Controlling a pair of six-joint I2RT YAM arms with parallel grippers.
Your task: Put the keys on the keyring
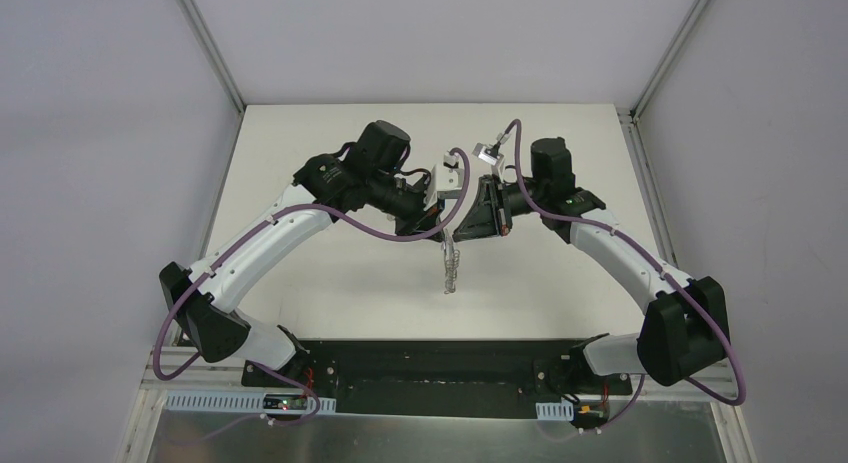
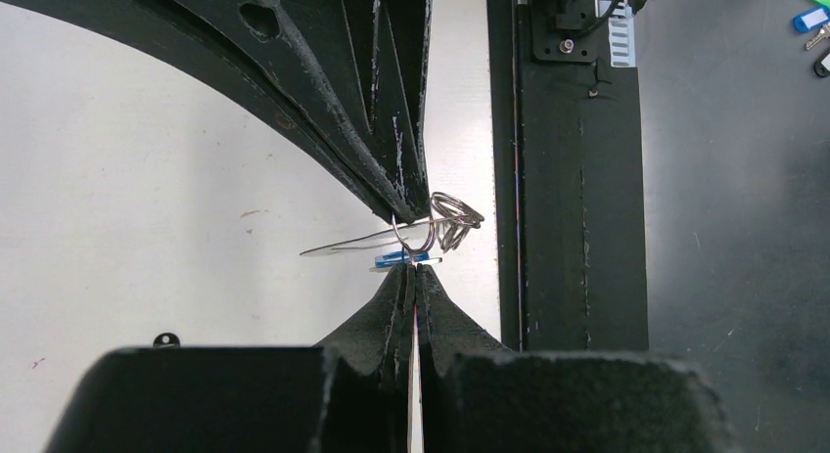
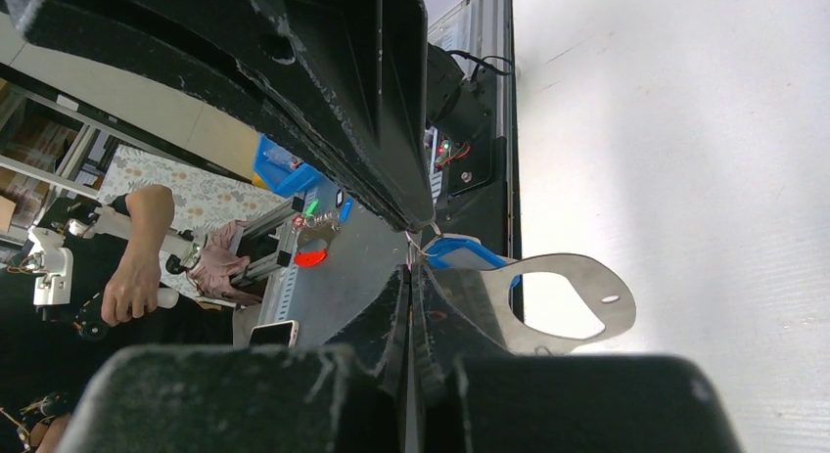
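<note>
Both grippers meet above the middle of the table. My left gripper [image 1: 442, 211] [image 2: 416, 269] is shut, its tips pinching the key with the blue tag [image 2: 401, 259], seen edge-on. The blue tag [image 3: 465, 252] also shows in the right wrist view. My right gripper [image 1: 466, 221] [image 3: 411, 267] is shut on a wire clip of the keyring. The keyring [image 1: 451, 268], a pale silvery oval loop [image 3: 573, 301], hangs below the two grippers. Its bunched wire clips [image 2: 452, 221] hang well below the tips. The black-headed key is only partly in view.
The black base plate [image 2: 577, 179] runs along the table's near edge. Beyond it, on the dark surface, lie coloured key tags [image 2: 810, 21]. A small dark thing [image 2: 166, 339] lies on the table by my left gripper's body. A person's arm [image 3: 137, 257] shows off the table.
</note>
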